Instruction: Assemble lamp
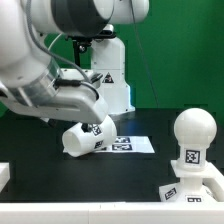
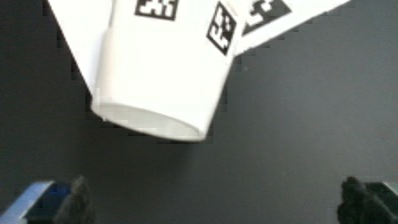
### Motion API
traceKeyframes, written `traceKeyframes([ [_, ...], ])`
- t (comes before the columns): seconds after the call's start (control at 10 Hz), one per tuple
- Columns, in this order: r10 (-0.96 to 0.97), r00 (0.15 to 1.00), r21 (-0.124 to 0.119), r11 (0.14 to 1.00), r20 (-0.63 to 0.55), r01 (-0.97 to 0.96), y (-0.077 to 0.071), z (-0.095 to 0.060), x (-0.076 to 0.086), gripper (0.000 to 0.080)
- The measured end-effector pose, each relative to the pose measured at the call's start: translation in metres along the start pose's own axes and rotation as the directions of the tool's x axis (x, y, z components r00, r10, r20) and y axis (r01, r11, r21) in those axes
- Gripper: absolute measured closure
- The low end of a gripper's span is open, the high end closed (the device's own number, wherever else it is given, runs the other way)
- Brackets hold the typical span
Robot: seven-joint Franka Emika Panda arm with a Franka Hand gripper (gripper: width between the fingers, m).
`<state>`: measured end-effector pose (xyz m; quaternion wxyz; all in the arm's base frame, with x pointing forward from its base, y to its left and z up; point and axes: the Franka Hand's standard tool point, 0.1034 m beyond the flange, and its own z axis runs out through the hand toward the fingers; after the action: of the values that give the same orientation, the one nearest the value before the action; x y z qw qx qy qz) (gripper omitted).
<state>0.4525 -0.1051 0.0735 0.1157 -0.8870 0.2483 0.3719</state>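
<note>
While low over shade, jaws wide

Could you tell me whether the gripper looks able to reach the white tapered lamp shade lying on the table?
Probably yes: the white tapered lamp shade lies on its side just ahead of the open gripper, with nothing between them.

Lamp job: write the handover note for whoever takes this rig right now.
Gripper: jaws wide open, holding nothing, above the shade.
Shade: loose, lying on its side on the black table, partly over the marker board; open rim faces the wrist camera.
Bulb: standing on the base at the exterior view's right, apparently already fitted.
Done: bulb on base, as far as can be seen.
Left: grasp the shade, carry it over and seat it over the bulb.
</note>
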Motion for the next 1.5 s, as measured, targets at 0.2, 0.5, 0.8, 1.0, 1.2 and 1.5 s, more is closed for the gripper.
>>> traceKeyframes([
  [0.2,0.022,0.999,0.022,1.000,0.031,-0.022,0.001,0.004,0.005,0.0101],
  [0.5,0.090,0.995,0.106,0.990,0.042,-0.094,-0.003,0.015,0.003,0.0101],
  [0.8,0.105,0.993,0.115,0.987,0.046,-0.110,0.000,0.015,0.003,0.0101],
  [1.0,0.112,0.992,0.136,0.984,0.054,-0.119,-0.001,0.019,0.003,0.0101],
  [1.2,0.148,0.984,0.217,0.962,0.105,-0.167,0.004,0.037,0.005,0.0101],
  [1.5,0.110,0.983,0.202,0.969,0.149,-0.139,0.003,0.035,0.000,0.0101],
])
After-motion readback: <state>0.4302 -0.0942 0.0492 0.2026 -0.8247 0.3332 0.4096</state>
